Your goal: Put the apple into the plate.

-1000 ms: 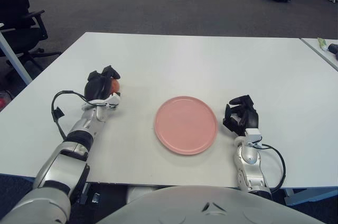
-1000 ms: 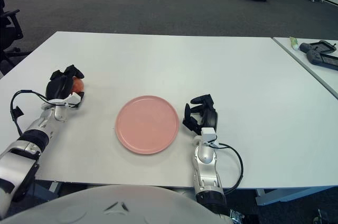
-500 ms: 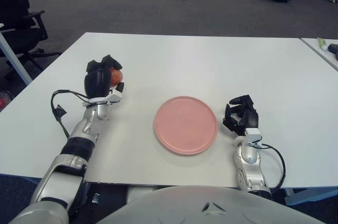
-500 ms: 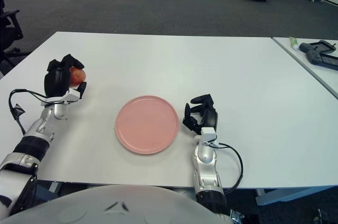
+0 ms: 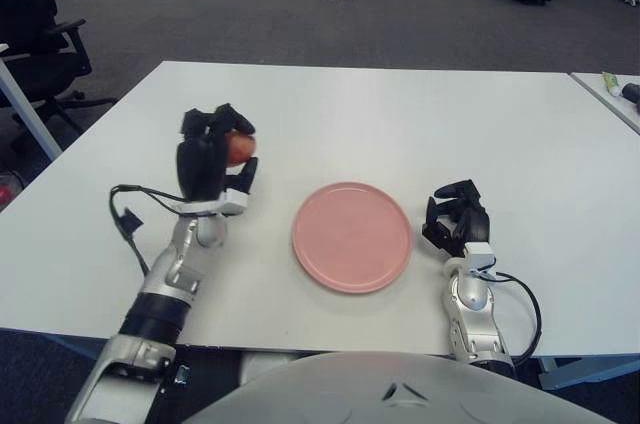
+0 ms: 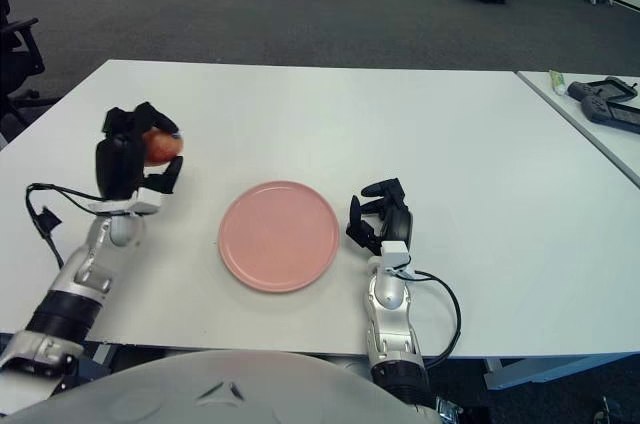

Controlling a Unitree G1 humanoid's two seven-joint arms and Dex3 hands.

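My left hand (image 5: pixel 215 154) is shut on a red apple (image 5: pixel 239 148) and holds it above the white table, left of the pink plate (image 5: pixel 352 236). The apple shows between the black fingers (image 6: pixel 160 146). The plate lies empty near the table's front middle (image 6: pixel 278 235). My right hand (image 5: pixel 455 217) rests on the table just right of the plate, fingers curled and holding nothing.
The white table (image 5: pixel 400 114) stretches back and to both sides. A second table (image 6: pixel 590 104) with a black controller stands at the right. A black office chair (image 5: pixel 35 34) stands at the far left on the grey floor.
My left hand has lifted the apple off the table and carried it right, toward the plate. The right hand has not moved.
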